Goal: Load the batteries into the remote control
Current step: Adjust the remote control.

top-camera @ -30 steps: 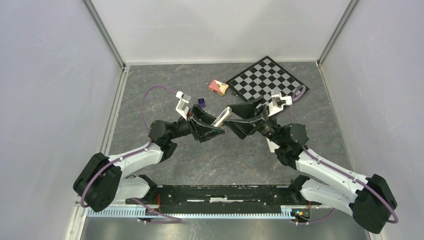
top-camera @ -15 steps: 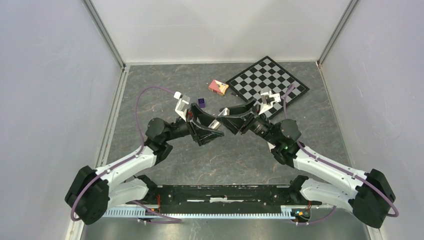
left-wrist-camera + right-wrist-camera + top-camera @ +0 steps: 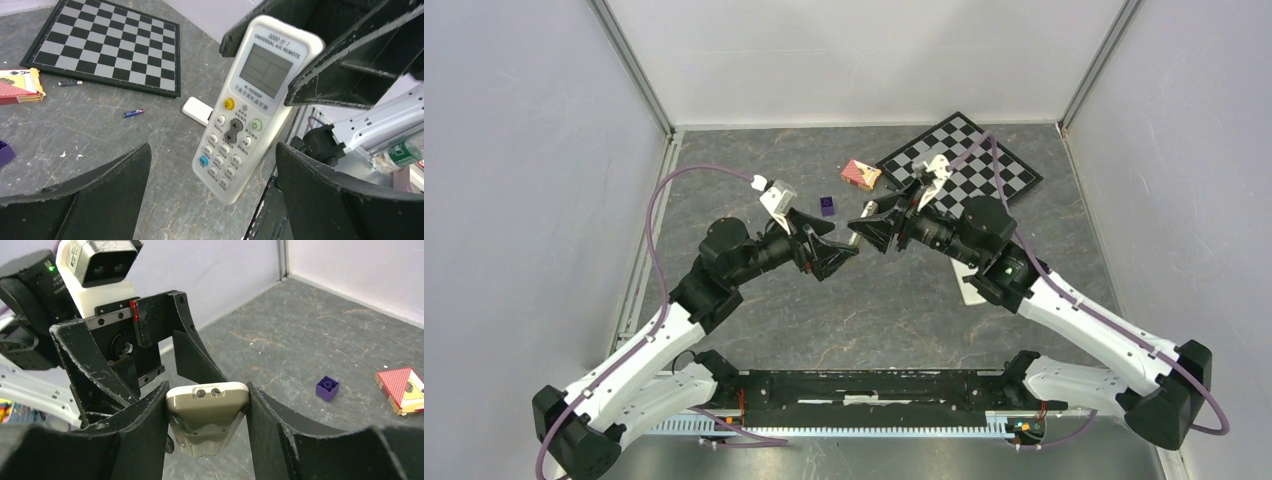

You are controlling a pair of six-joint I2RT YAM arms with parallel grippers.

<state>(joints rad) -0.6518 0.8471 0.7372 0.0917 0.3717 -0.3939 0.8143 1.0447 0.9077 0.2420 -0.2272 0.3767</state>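
Note:
The remote control (image 3: 250, 100) hangs in the air, its keypad face toward the left wrist camera and its olive-grey back (image 3: 207, 412) toward the right wrist camera. My right gripper (image 3: 206, 390) is shut on its top end, seen at mid-table in the top view (image 3: 869, 228). My left gripper (image 3: 212, 155) is open, jaws wide on either side of the remote's lower end without touching it (image 3: 832, 255). A purple-blue battery (image 3: 134, 113) lies on the table near the checkerboard. A darker battery (image 3: 70, 83) lies at the board's edge.
A checkerboard (image 3: 959, 160) lies at the back right. A red card box (image 3: 861, 174) and a small purple block (image 3: 827, 206) lie just behind the grippers. A small white flat piece (image 3: 196, 110) lies on the table below the remote.
Both grippers have moved left and toward the back, and the remote has passed from the left one to the right one. Both arms have stretched out further over the table.

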